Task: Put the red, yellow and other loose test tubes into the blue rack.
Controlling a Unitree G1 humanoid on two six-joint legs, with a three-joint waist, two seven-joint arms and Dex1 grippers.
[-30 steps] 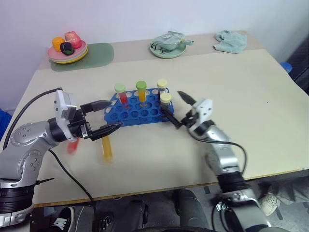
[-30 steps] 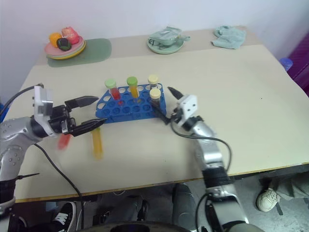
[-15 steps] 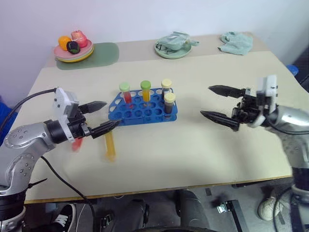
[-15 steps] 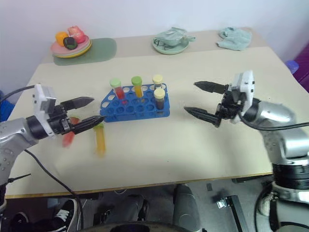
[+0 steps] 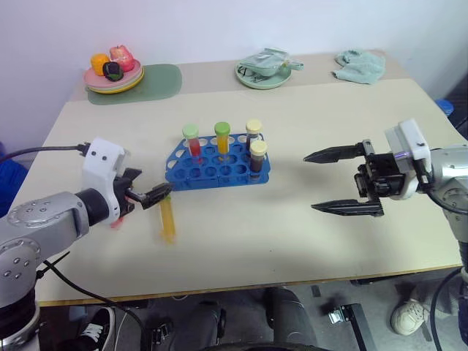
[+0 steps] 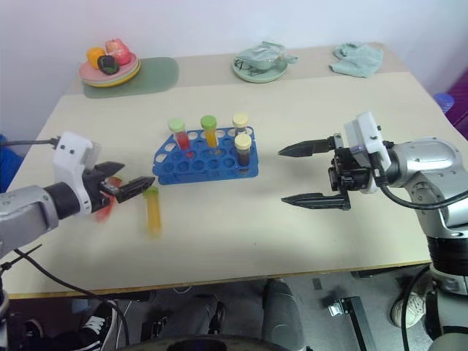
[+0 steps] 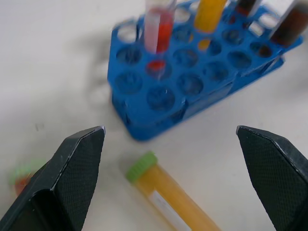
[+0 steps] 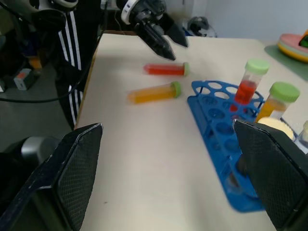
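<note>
The blue rack [image 5: 219,167] stands mid-table and holds several upright tubes, among them a red one [image 5: 191,140], a yellow one [image 5: 222,139] and a dark one with a cream cap [image 5: 257,156]. Two loose test tubes lie left of the rack. The yellow tube [image 5: 167,220] with its green cap [image 7: 141,166] lies just below my left gripper [image 5: 150,187], which is open and empty. The red tube [image 8: 166,69] lies beyond it, partly hidden in the eye views. My right gripper [image 5: 309,183] hovers open and empty to the right of the rack, one finger above the other.
At the back left a plate of toy fruit [image 5: 113,73] sits on a green mat [image 5: 153,79]. A green dish [image 5: 267,69] and a teal cloth [image 5: 360,64] lie along the back edge. Bare tabletop [image 5: 241,227] stretches between the rack and my right gripper.
My right gripper has drawn back from the rack to the right and turned, leaving the dark tube standing in it. My left gripper has rolled in place by the yellow tube.
</note>
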